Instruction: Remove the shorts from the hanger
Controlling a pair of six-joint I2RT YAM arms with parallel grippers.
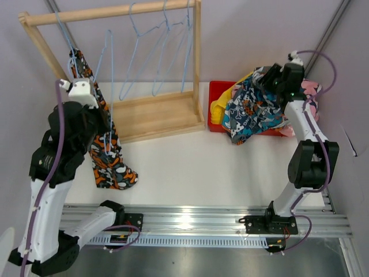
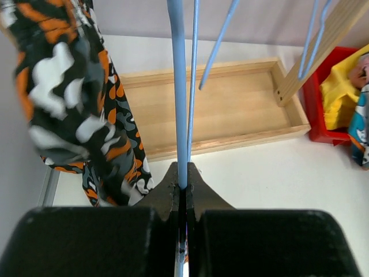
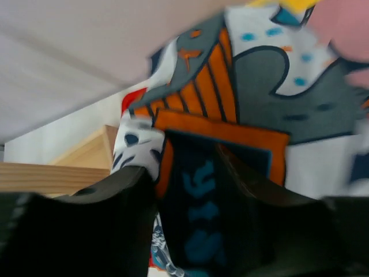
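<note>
Two arms split the work. The left gripper is clamped shut on the blue wire hanger. The orange-black-white shorts hang from another hanger at about 8 o'clock in the top view, limp, with the lower end seeming to rest on the white table. In the left wrist view they sit at 10 o'clock from the fingers, beside the wire and not between the jaws. We cannot tell how they are fixed to the hanger. The right gripper, at 2 o'clock in the top view, is letting go of the teal-orange shorts with the printed fabric bunched between its fingers. It has them over the red bin, likely so it can drop them there. The yellow shorts and pink shorts lie crumpled in or on the bin. The wooden rack, at 11 o'clock, is smooth pale timber with a tray base. Its bare hangers are thin, springy wire, and the shorts are soft, floppy cloth that will snag easily.
</note>
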